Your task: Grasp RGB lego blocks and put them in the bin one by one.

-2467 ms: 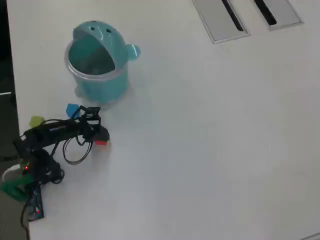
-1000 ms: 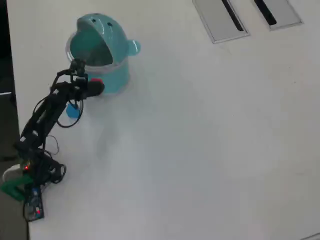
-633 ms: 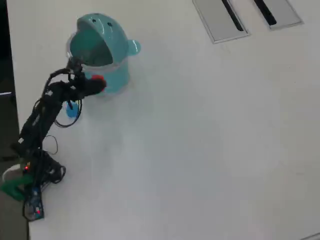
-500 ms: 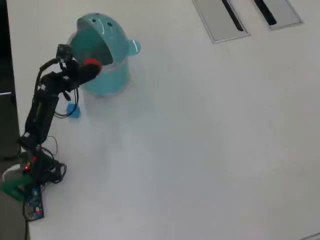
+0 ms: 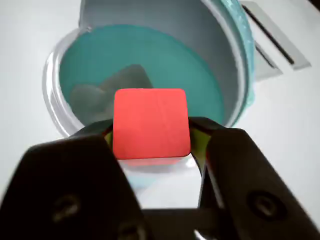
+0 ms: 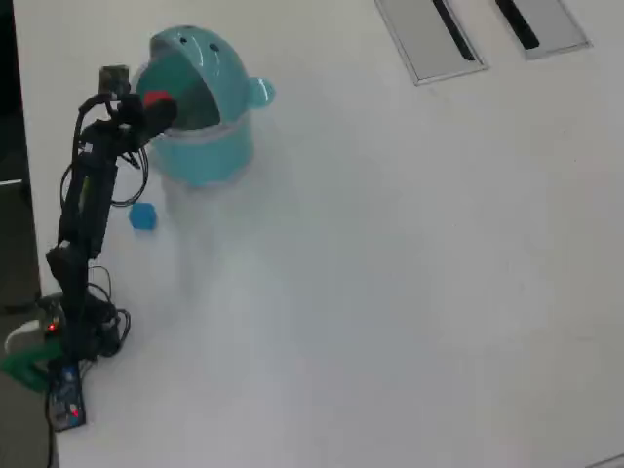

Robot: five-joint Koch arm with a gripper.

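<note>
The white counter [image 6: 390, 292] carries everything, with two grey panels [image 6: 478, 29] set into its far edge, clear of the work. The teal bin [image 6: 200, 117] stands near the arm's base, its hooded lid leaving the mouth open sideways toward the arm, which is why the arm [image 6: 83, 205] reaches in from the side. The gripper [image 5: 152, 150] hangs at the bin's rim, its black jaws pinching the red block [image 5: 151, 123] from both sides, holding it over the opening, apparently for release.

The blue block [image 6: 142, 216] lies on the counter beside the arm, apart from the bin, not yet collected. No yellow-green block shows in either view.

The overhead view gives the layout and the blue block; the wrist view alone shows the jaws' hold and the bin's inside [image 5: 150, 65], where pale shapes lie at the bottom, too blurred to name.
</note>
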